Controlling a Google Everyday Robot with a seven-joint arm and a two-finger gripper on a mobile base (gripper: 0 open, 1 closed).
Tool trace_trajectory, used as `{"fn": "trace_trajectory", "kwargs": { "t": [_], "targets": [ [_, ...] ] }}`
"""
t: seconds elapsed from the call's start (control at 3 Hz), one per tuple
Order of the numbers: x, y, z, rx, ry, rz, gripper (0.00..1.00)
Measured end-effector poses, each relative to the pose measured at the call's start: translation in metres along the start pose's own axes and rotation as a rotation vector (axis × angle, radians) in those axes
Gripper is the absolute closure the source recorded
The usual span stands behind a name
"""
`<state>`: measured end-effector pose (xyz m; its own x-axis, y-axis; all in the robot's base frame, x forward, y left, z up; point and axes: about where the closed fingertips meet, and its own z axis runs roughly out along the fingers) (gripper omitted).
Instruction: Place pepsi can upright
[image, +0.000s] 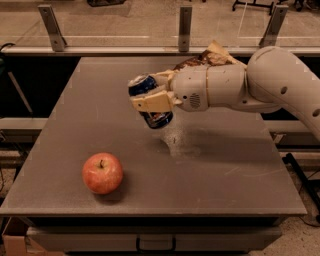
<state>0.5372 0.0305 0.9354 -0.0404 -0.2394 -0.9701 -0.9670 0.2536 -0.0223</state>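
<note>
The pepsi can (150, 102), dark blue with red-white marks and a silver top, is held in my gripper (152, 100), a little tilted, its top toward the upper left. It hangs above the middle of the grey table (100, 90), with its shadow below on the surface. My gripper is shut on the can, one tan finger (150, 101) across its front. The white arm (260, 85) reaches in from the right.
A red apple (102, 173) sits at the table's front left. A brown snack bag (207, 58) lies at the back right, partly hidden behind the arm. A railing with metal posts (185, 27) runs behind the table.
</note>
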Motion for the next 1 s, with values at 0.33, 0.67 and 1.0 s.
{"fn": "trace_trajectory", "kwargs": {
  "t": [0.33, 0.67, 1.0],
  "targets": [
    [0.013, 0.006, -0.011, -0.077, -0.055, -0.019, 1.0],
    [0.026, 0.015, -0.017, -0.125, -0.114, -0.029, 1.0],
    [0.03, 0.025, -0.031, -0.14, -0.179, -0.064, 1.0]
  ]
}}
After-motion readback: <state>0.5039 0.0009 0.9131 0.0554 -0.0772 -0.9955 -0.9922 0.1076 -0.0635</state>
